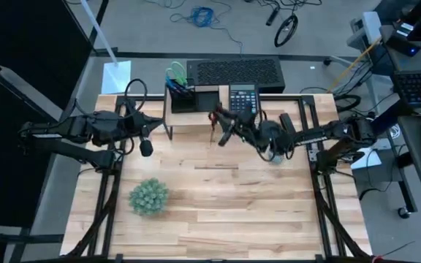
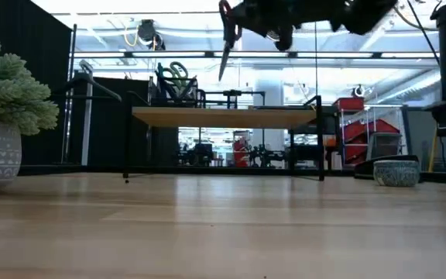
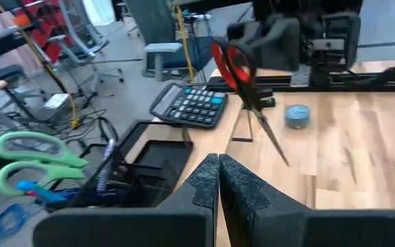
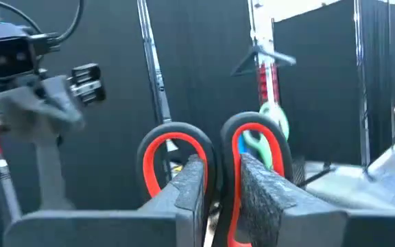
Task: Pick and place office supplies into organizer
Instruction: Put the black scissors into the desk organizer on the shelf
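Red-handled scissors [image 3: 242,75] hang in the air above the table, clamped at the handles by the right gripper [image 1: 224,134], whose two fingers [image 4: 190,182] press together between and around the red loops. In the low view the scissors [image 2: 227,35] point blades-down, slightly tilted, held high above the light wooden riser shelf [image 2: 227,116]. From above, the right gripper sits just in front of the riser, near the black calculator [image 1: 243,98] that lies on it. The organizer [image 1: 183,98], a black tray, stands on the riser's other end beside the calculator; the green-handled scissors [image 3: 22,159] stand upright in its pen-cup section, handles up, with a blue pen [image 3: 107,165] next to them. The left gripper [image 1: 146,143] waits over the table's left side, in front of the riser's left end; its fingers [image 3: 204,182] are pressed together with nothing between them. A fuzzy green ball plant [image 1: 149,196] in a patterned pot stands on the wooden table [image 1: 254,212] nearer the front left, well apart from both grippers. A small round grey-blue dish [image 2: 396,172] rests on the table under the right arm, well apart from the organizer.
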